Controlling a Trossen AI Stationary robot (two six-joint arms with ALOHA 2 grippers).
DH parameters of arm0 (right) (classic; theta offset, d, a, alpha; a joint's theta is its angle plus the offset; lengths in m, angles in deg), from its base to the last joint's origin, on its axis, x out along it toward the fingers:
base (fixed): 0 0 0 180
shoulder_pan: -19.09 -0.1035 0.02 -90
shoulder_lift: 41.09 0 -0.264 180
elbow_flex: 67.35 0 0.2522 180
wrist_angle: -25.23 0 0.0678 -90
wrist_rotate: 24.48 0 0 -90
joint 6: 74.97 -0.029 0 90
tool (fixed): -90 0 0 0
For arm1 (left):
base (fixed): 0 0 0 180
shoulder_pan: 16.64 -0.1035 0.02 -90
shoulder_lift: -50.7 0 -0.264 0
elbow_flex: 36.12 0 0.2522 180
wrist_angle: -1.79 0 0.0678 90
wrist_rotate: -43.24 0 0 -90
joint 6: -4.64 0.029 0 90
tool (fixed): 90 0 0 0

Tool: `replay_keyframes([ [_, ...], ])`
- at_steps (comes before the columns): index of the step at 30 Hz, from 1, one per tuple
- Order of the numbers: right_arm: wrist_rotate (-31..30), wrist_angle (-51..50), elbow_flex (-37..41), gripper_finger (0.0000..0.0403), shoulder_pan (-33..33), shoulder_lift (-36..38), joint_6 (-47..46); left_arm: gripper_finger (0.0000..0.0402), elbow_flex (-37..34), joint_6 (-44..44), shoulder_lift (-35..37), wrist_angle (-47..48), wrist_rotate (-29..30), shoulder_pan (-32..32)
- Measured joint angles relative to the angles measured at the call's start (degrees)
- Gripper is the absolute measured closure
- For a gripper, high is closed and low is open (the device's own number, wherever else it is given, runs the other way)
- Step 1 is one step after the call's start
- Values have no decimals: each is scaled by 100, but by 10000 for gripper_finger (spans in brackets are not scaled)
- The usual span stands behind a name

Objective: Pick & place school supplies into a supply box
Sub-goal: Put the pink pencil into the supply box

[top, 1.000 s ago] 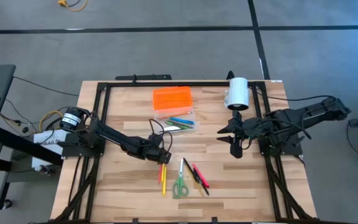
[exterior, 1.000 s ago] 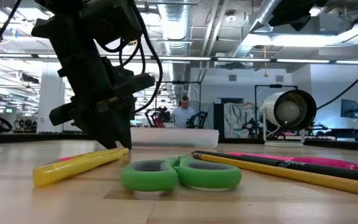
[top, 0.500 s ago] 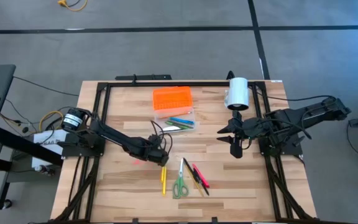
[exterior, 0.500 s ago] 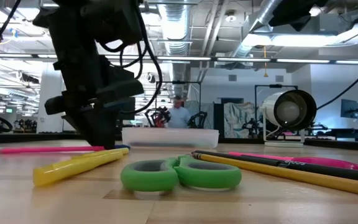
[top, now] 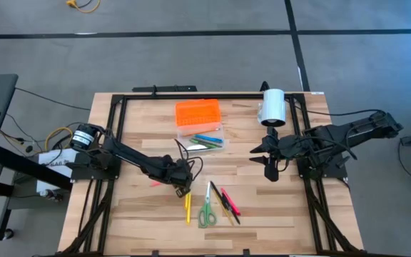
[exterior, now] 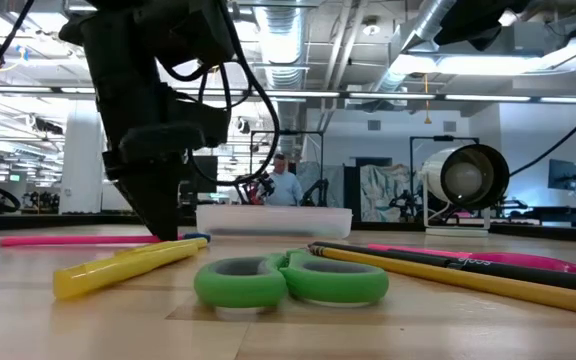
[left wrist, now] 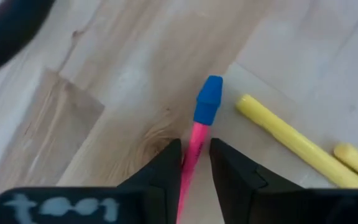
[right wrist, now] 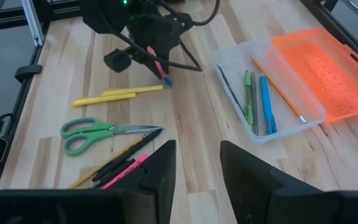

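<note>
Here the left end effector (left wrist: pixel 195 163) sits low over the counter (top: pixel 141 207), its two fingers narrowed around the shaft of a pink pen (left wrist: pixel 192 155) with a blue cap. The left wrist view shows the pen running between the fingers with only slim gaps on either side, so whether the pads bear on it yet is hard to tell. To do this step well, the squeeze should finish before any lift, and the pen should stay centred between the pads so it does not roll or pivot.

Two yellow pens (left wrist: pixel 286 140) lie just beside the blue cap; I judge a straight upward lift safest, since a sideways drag could nudge them. The green scissors (top: pixel 206 214) and the other pens rest nearer the front edge, apart from this grasp.

The supply box (top: pixel 217 145), a clear tray with its orange lid (top: pixel 198 113) open behind it, stands toward the back of the counter and already holds several pens. The pink pen should arrive turned parallel to those.

The right end effector (right wrist: pixel 194 165) waits with fingers partly open on the right side, near the white cylinder (top: pixel 271 106).
</note>
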Motion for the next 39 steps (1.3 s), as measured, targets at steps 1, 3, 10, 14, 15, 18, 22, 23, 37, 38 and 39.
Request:
replay_keyframes([
  [1, 1, 0, 0, 285, 0, 0, 0, 334, 0, 125, 1, -1, -32, 3],
  [3, 0, 0, 0, 285, 0, 0, 0, 343, 0, 387, 2, -26, -96, 9],
  [10, 0, -2, 0, 285, 0, 0, 0, 360, -8, 921, 4, -167, -139, 13],
  [14, 0, -2, 0, 285, 0, 2, 30, 360, -17, 1370, -1, -478, -300, 15],
  [15, 0, -4, 0, 285, 0, 0, 39, 360, -19, 1423, -5, -572, -358, 20],
  [18, -18, -32, 0, 285, 0, 0, 60, 360, -17, 1483, -9, -656, -486, -1],
  [22, -131, -66, 0, 285, 0, 0, 104, 360, -17, 1445, -9, -619, -506, -85],
  [23, -160, -72, 0, 285, 0, 0, 108, 360, -14, 1400, -9, -574, -506, -100],
  [37, -190, -67, 0, 285, 0, 0, 107, 379, 7, 981, 4, -66, -487, -197],
  [38, -190, -66, 0, 285, 0, 0, 107, 387, 6, 978, 5, -83, -480, -197],
  [39, -190, -66, 0, 285, 0, 0, 107, 392, 2, 978, 7, -105, -474, -197],
])
